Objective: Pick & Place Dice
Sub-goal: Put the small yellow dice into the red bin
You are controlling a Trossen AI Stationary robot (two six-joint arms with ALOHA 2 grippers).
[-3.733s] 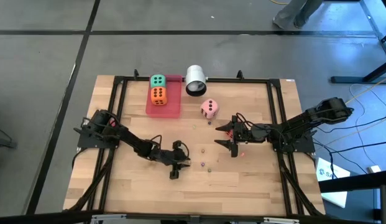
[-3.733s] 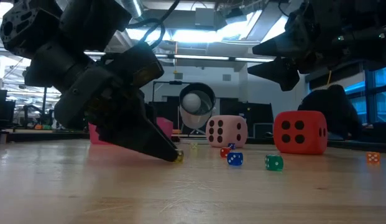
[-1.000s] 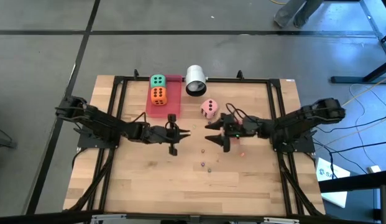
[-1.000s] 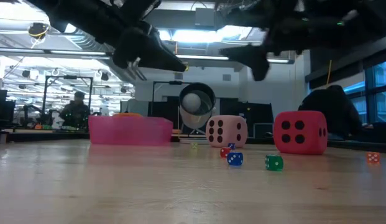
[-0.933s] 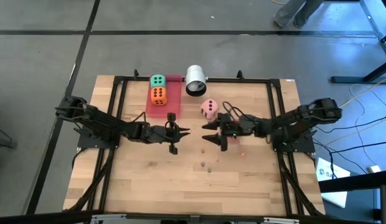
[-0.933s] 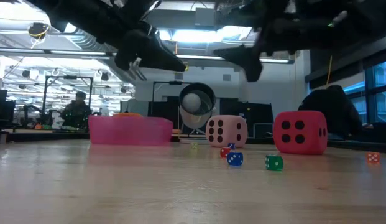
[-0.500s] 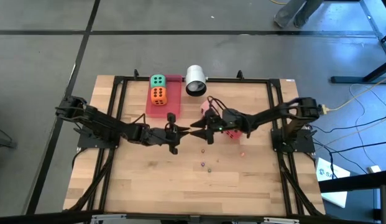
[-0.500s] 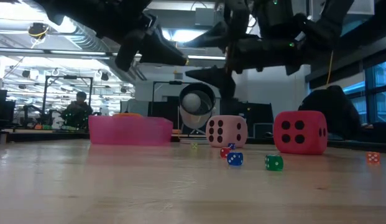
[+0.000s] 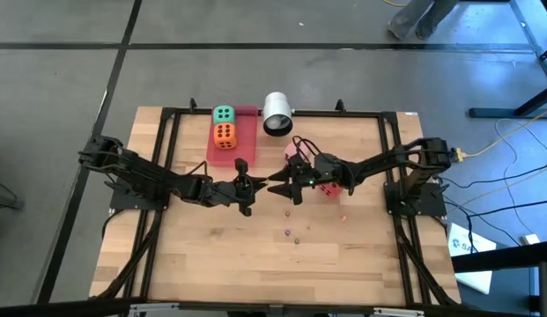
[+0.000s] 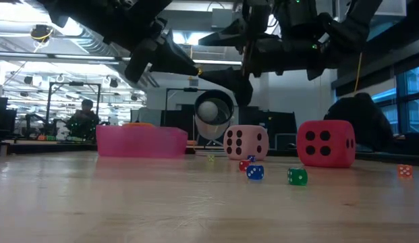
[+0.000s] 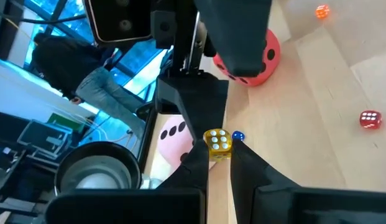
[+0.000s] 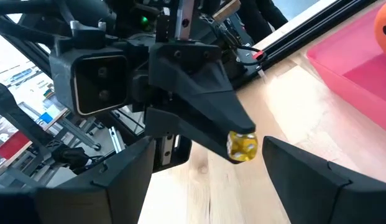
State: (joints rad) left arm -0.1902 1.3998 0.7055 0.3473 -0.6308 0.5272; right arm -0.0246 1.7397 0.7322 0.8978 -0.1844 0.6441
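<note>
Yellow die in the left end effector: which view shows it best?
The right wrist view: the yellow die sits pinched at the left end effector tips, unobstructed. The left wrist view shows it too. The low view gives a yellow speck; the high view cannot resolve it.

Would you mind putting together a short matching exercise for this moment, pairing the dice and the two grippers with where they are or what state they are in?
Things:
1. green die
2. red die
3. small yellow die
4. right gripper

Places or states:
A. pinched between the left gripper's fingertips, above the table
B. open, fingertips on either side of the yellow die
C. in the pink tray, next to the orange die
D. on the wooden table, beside the pink die

Pairs: 1-C, 2-D, 3-A, 4-B
</note>
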